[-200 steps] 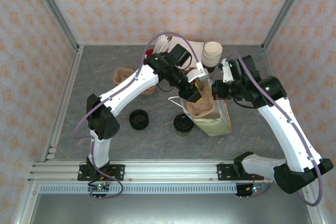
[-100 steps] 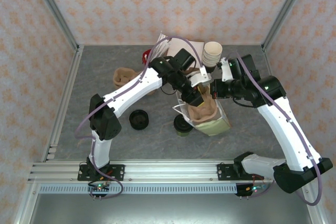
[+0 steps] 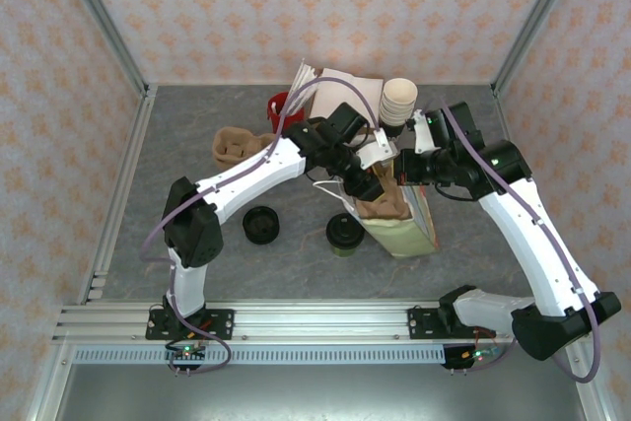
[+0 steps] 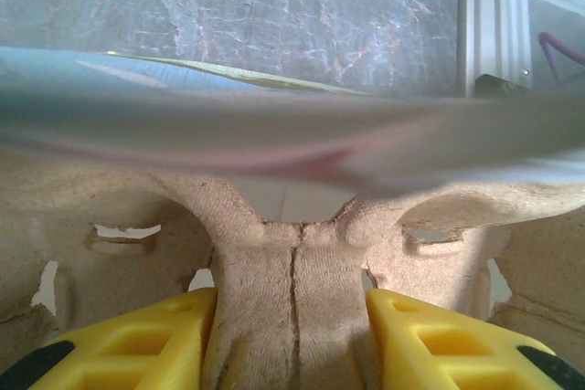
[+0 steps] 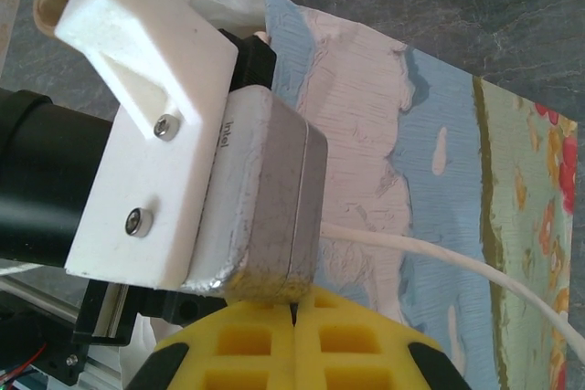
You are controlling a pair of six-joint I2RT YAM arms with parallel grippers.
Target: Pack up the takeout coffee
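Nearest to the arm bases, the small takeout coffee cup (image 3: 343,233), with a round black plastic lid and dark greenish sides, stands upright on the grey marbled table (image 3: 197,273). It is outside the bag, just beside the bag's left side, and apart from both grippers. More to the left, apart from the cup, lies a low black round item (image 3: 260,225).

To the right of the cup stands the printed paper bag (image 3: 406,229) in pale green, blue and white, with its mouth open upward. A brown moulded pulp cup carrier (image 4: 292,262) sits partly inside this mouth. The left gripper (image 4: 292,340) is clenched on the carrier: its two yellow fingers (image 4: 155,349) press the middle rib from both sides. The right gripper (image 5: 294,340) is at the far right corner of the bag's mouth, its yellow fingers pressed together. Whether bag paper is caught between them cannot be told. A white cord handle (image 5: 439,262) runs beside it.

Farther back, a second brown pulp carrier (image 3: 233,145) lies at the left. A red object (image 3: 279,105) is partly hidden behind the left arm. A stack of cream paper cups (image 3: 399,101) stands near the far wall.
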